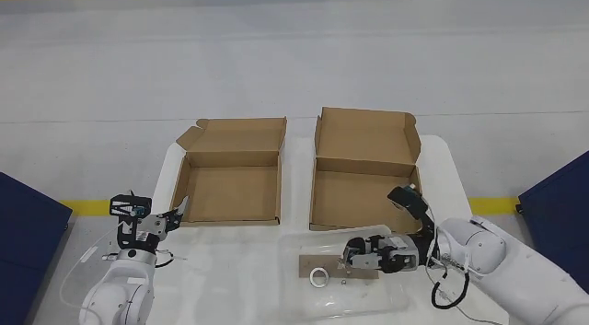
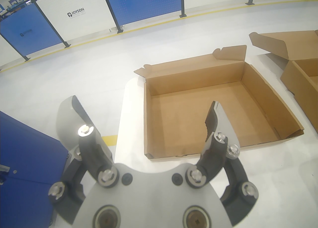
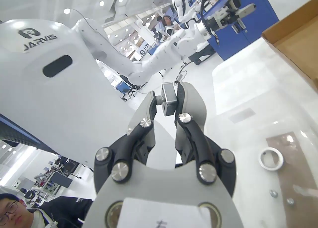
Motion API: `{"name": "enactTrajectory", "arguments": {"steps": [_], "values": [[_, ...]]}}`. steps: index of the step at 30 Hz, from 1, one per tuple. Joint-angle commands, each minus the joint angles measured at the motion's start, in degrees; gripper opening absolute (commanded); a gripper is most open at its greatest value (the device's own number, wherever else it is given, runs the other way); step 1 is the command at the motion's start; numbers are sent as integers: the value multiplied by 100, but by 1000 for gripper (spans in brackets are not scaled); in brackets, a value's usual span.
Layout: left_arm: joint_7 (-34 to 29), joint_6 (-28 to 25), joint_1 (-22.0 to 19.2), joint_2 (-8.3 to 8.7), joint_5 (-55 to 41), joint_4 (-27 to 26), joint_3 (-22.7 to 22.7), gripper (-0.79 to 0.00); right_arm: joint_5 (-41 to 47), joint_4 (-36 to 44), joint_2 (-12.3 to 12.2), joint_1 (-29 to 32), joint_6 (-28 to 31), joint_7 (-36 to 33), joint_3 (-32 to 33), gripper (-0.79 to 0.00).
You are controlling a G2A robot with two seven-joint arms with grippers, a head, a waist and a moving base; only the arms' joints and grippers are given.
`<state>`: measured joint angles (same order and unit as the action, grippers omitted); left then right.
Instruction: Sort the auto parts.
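Table (image 1: 230, 261): white, with two open cardboard boxes side by side along its far edge, lids folded back.
- Left box (image 1: 230, 157) sits toward the far left corner. The left wrist view shows its walls and floor whole (image 2: 193, 75).
- Right box (image 1: 363, 152) sits toward the far right corner. Its near right corner is covered by the right arm in the top view. It is cut off at the frame edge in the left wrist view (image 2: 300, 77), and the right wrist view shows a corner of the left box.

Left gripper (image 1: 177, 210): hangs over the near left corner of the table, just off the left box's near left corner. Fingers are spread wide with nothing between them (image 2: 144, 103).

Right gripper (image 1: 350, 253): high over the near edge, right of centre. It is clenched (image 3: 166, 101) on a small grey metal part (image 3: 169, 100), a block with a round stud on one side. The part's far face is hidden by the finger, and it cannot be made out in the top view.

Below that gripper lies a brown sheet (image 1: 308, 265) under glossy clear plastic (image 1: 386, 297). I cannot tell whether the plastic is a tray or a cover.
- A white ring (image 1: 318, 277) (image 3: 270, 159) lies on the sheet.
- Two small metal bits (image 3: 274, 193) lie beside the ring, too small to identify.
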<state>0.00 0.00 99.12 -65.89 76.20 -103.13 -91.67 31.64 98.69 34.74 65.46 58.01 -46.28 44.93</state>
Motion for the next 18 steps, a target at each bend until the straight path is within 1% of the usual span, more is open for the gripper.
{"name": "enactTrajectory", "arguments": {"steps": [1,9,18], "values": [[0,0,0,0,0,0,0,0,283,181,-33,23,-1,-1,8,-785],[0,0,0,0,0,0,0,0,1253,910,-216,-12,-1,-2,4,-785],[0,0,0,0,0,0,0,0,1899,1433,-359,-183,-1,-3,67,-785]]}}
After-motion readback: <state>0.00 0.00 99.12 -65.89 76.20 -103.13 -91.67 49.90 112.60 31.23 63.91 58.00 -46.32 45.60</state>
